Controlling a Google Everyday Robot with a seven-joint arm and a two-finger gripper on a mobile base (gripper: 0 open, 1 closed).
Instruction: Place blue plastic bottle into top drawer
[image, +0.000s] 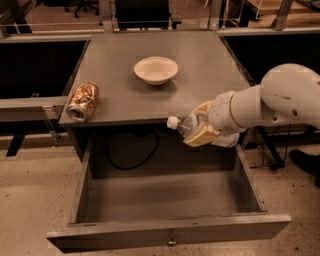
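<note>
The blue plastic bottle (184, 125) is a small clear bottle with a white cap pointing left. It lies sideways in my gripper (201, 125), whose tan fingers (202, 136) are shut on its body. The gripper holds it in the air above the back right part of the open top drawer (165, 197), just in front of the table's front edge. The drawer is pulled fully out, wide and shallow, with a small metal knob (171, 242) on its front panel. Its inside holds nothing.
A dented gold-brown can (83, 101) lies at the tabletop's front left. A white bowl (156, 69) stands mid-table. A black cable (131, 157) hangs behind the drawer. My white arm (280, 102) reaches in from the right. Dark desks flank both sides.
</note>
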